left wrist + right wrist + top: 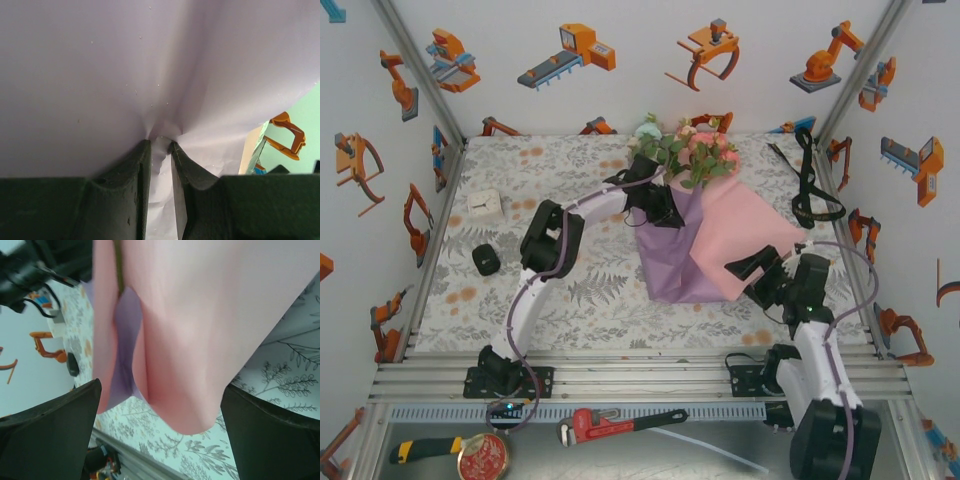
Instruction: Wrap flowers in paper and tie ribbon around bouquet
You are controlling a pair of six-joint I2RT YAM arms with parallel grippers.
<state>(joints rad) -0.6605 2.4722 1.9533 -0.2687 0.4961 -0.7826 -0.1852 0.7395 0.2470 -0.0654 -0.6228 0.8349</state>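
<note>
A table under a fern-printed cover [580,290] stands between white walls [620,90] dotted with orange robot-arm stickers. The paper [675,265] lies right of the table's centre, with the lilac side showing on its left and a pink flap folded over on its right. The flowers [695,150] spill out of its far end. The left gripper [658,205] reaches in from the left, and its wrist view shows the jaws of the left gripper [160,145] pinched together on a puckered fold of lilac paper [150,65]. The right gripper [760,275] sits at the pink flap's near corner, its fingers [60,425] spread wide with the pink fold [200,315] hanging between them, unclamped. The black ribbon [810,190] lies looped by the far right wall. A red pipe wrench [610,425] rests on the shelf in front of the arms.
</note>
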